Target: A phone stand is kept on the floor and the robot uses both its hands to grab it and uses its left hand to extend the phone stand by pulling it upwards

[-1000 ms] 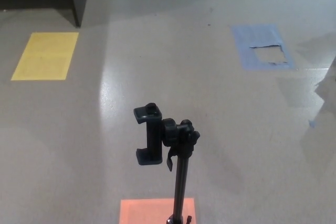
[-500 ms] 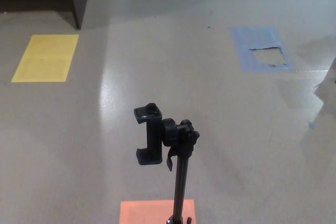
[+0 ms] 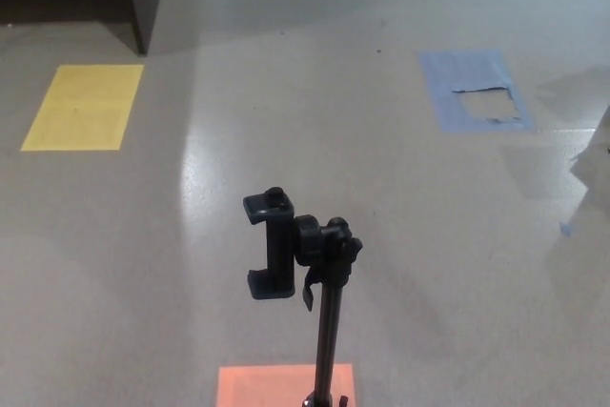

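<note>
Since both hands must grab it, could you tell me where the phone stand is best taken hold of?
Grip the phone stand on its thin upright pole, one hand from each side, below the joint. The clamp juts left at the top, so it is probably awkward to hold.

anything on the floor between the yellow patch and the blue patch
Nothing lies there. In the head view the stretch between the yellow patch and the torn blue patch is bare grey floor with only glare. The phone stand stands nearer the camera.
</note>
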`<state>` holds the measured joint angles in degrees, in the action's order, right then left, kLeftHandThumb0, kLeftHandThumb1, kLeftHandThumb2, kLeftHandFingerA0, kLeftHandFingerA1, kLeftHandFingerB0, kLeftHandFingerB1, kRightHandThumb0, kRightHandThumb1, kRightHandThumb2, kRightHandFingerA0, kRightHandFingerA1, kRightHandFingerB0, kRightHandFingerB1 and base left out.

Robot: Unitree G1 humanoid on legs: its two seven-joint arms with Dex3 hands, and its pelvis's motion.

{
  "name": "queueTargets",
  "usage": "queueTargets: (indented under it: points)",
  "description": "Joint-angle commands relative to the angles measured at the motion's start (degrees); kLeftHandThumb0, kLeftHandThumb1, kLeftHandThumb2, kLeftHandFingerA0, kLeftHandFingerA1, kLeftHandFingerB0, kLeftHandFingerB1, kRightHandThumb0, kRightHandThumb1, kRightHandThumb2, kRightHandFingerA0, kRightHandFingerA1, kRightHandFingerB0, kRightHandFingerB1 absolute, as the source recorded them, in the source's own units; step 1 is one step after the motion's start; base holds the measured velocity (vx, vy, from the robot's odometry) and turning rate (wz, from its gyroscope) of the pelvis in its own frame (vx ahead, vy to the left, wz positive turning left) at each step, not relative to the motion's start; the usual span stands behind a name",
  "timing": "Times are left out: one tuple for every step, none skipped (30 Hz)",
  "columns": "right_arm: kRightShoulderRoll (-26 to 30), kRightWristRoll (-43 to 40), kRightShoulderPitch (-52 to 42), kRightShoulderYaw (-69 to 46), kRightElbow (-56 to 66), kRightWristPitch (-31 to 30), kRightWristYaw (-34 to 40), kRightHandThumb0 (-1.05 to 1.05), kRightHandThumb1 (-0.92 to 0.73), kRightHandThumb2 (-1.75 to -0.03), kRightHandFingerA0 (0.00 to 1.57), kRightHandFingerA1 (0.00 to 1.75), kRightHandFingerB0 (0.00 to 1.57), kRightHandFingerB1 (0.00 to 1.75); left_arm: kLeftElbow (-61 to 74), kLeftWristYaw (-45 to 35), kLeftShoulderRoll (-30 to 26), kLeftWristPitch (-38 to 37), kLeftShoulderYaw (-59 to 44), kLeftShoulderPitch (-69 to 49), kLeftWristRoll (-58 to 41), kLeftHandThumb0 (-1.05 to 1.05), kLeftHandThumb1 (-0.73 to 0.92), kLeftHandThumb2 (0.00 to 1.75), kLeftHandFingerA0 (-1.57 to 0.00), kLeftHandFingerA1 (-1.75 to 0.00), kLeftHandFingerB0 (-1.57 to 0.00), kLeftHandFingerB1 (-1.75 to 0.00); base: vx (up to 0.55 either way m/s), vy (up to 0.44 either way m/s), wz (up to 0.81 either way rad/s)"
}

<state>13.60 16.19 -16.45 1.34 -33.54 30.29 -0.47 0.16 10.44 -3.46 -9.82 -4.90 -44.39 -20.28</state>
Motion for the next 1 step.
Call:
queueTargets:
  points:
    - [7.3,6.4,-5.1,-2.4,7.1,9.1,7.5,-1.05,-0.82,-0.68,0.0,0.0,0.0,0.0,-6.6,-12.4,1.9,-37.2,-4.5,-3.8,3.5,-0.76,0.78,0.65,-0.36,-0.32,-0.26,-0.29,0.0,0.0,0.0]
